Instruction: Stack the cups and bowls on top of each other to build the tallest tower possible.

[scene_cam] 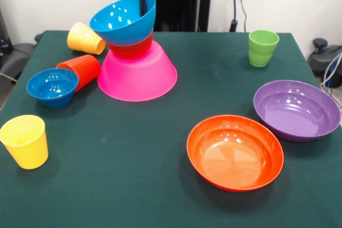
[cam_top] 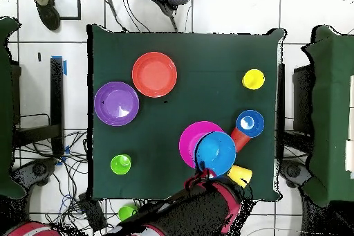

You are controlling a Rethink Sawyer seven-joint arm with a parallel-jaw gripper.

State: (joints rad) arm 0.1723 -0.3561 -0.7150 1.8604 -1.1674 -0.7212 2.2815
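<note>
Dark green table [scene_cam: 133, 174], white wall behind, tiled floor around. The tower [scene_cam: 133, 52] sits far left: pink bowl [scene_cam: 137, 76] upturned, blue bowl [scene_cam: 123, 20] tilted on top. The gripper [scene_cam: 142, 5] dips inside that bowl; its opening I cannot tell.

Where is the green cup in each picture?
Front view: the green cup stands upright at the upper right, behind the purple bowl.
Overhead view: it sits at the lower left, below the purple bowl.
Shared landmark: the purple bowl, its nearest neighbour in both.
</note>
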